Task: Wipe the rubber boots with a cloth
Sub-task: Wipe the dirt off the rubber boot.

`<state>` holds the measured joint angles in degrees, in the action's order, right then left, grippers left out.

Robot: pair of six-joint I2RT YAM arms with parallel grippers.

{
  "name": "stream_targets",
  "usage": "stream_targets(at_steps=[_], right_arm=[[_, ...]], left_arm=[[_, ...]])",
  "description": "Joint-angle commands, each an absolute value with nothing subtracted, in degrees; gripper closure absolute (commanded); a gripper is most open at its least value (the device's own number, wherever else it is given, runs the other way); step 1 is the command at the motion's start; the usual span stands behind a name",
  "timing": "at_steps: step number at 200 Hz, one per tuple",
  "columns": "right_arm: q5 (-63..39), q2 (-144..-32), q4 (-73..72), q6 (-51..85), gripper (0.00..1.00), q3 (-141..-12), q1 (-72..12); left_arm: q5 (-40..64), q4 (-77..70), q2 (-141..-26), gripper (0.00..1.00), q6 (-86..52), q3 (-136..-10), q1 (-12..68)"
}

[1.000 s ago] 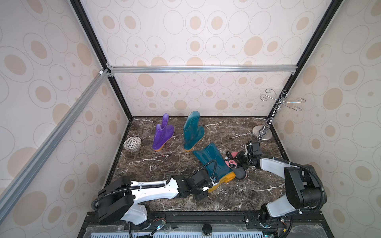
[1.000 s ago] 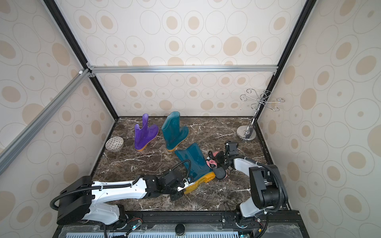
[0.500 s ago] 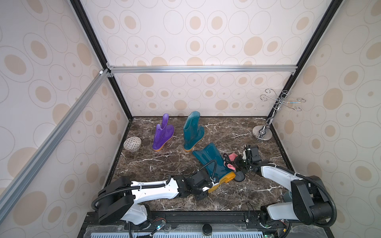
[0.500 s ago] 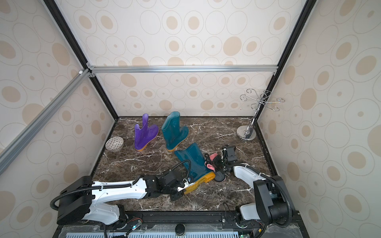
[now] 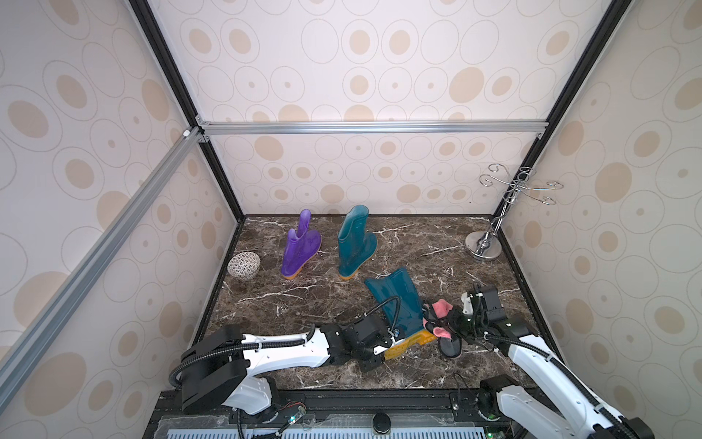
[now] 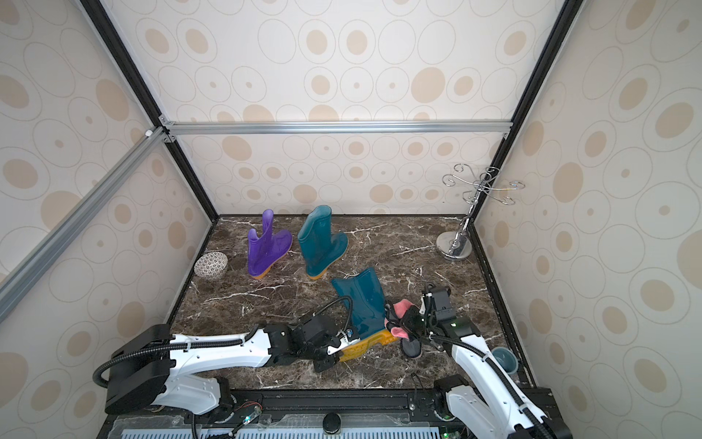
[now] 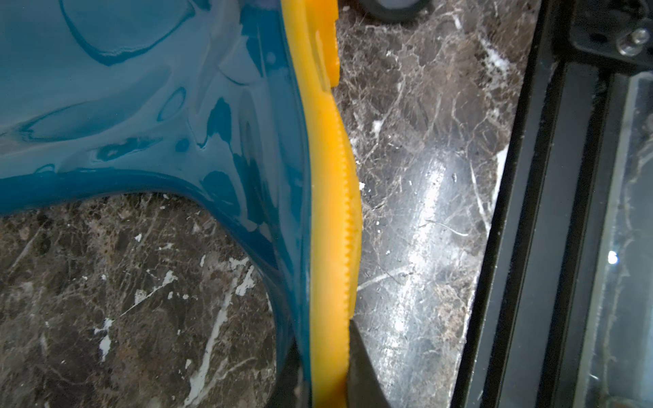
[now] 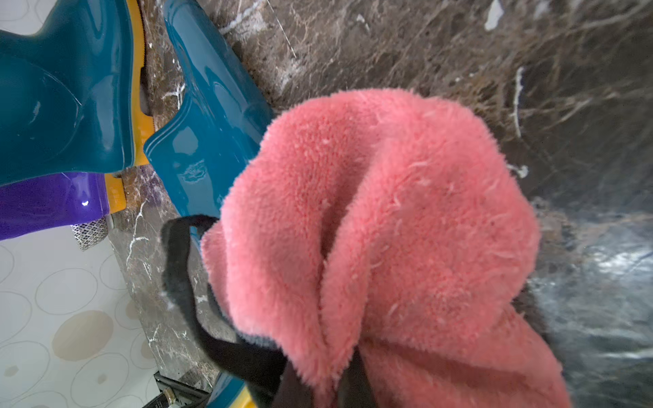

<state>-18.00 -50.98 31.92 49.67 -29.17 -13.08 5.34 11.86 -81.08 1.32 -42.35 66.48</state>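
One purple boot (image 5: 300,249) and one upright teal boot (image 5: 355,243) stand well beyond the left pincer (image 5: 391,340), which only the left wrist view shows clamped on the yellow sole (image 7: 332,212) of a third, the lying teal boot (image 5: 397,300), while the one cloth (image 8: 388,212) is bunched in the clenched right pincer (image 5: 454,323), just beside that boot.

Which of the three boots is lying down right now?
The teal boot nearest the arms: it lies on its side. The purple boot and the other teal boot stand upright at the back.
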Motion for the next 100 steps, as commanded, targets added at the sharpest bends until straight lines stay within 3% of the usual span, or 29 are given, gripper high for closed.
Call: stream_targets(at_steps=[1, 28, 74, 100], right_arm=[[-20.89, -56.32, 31.76, 49.52, 1.00, -27.31, -13.28], [-22.43, -65.90, 23.84, 48.87, 1.00, -32.10, -13.27], [-11.30, -71.01, 17.94, 52.19, 1.00, -37.08, -12.57], [-13.23, -80.68, 17.50, 51.28, 1.00, -42.08, -11.55]], left_arm=[[5.64, 13.81, -82.68, 1.00, 1.85, -41.60, 66.64], [5.71, 13.71, -82.31, 1.00, 1.85, -41.49, 66.64], [6.55, 13.54, -82.58, 1.00, 1.85, -41.38, 66.73], [6.49, 13.81, -82.71, 1.00, 2.01, -41.58, 66.76]])
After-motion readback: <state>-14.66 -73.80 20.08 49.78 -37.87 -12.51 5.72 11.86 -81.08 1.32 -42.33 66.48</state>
